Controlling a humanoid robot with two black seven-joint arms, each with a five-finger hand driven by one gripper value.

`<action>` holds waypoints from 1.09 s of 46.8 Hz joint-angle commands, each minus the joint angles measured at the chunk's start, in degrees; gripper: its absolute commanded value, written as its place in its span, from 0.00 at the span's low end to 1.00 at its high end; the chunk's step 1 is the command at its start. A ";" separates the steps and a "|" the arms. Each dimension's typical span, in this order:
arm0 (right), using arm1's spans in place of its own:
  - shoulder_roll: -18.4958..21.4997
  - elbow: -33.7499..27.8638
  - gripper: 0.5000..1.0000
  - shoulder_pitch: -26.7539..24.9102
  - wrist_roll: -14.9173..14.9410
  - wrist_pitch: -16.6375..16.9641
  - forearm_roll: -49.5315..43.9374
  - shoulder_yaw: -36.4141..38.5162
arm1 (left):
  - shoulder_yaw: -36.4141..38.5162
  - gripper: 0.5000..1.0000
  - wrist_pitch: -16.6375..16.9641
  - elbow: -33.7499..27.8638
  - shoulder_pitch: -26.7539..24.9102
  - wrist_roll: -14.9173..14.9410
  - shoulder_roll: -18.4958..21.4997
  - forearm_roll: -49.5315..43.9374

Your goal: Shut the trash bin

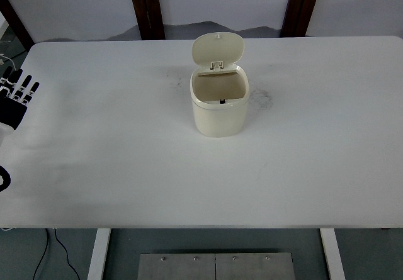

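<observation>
A small cream trash bin (219, 111) stands upright near the middle of the white table (126, 167). Its lid (218, 49) is flipped up and stands open at the back, hinged on the far rim. The inside looks empty. My left hand (17, 96) rests at the table's far left edge, fingers extended and holding nothing, well apart from the bin. My right hand is out of view.
Faint grey smudges (261, 97) mark the table just right of the bin. Dark wooden posts (146, 6) stand behind the table's far edge. A cable (56, 248) hangs below the near left edge.
</observation>
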 commanded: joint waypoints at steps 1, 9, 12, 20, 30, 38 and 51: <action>0.00 -0.01 0.99 0.00 0.00 0.00 -0.02 -0.08 | 0.15 1.00 0.00 0.00 -0.04 -0.02 0.09 0.15; 0.00 -0.01 0.98 0.00 0.00 0.00 -0.02 0.01 | 0.15 1.00 0.00 0.00 -0.48 -0.46 -0.08 2.08; 0.00 -0.01 0.98 0.00 0.00 0.00 -0.02 0.01 | 0.06 1.00 0.00 0.00 -0.57 -0.46 -0.08 2.08; 0.00 -0.01 0.98 0.00 0.00 0.00 -0.02 0.01 | 0.06 1.00 0.00 0.00 -0.65 -0.55 -0.17 2.08; 0.00 -0.01 0.98 0.00 0.00 0.00 -0.02 0.01 | 0.24 1.00 0.00 -0.08 -1.53 -0.46 -0.08 2.08; 0.00 -0.01 0.98 0.00 0.00 0.00 -0.02 0.01 | 0.33 1.00 2.48 -0.08 -3.64 -0.46 -0.08 2.26; 0.00 -0.01 0.98 0.00 -0.09 0.00 -0.02 0.01 | 0.68 1.00 5.73 -0.43 -10.05 -0.28 0.80 8.58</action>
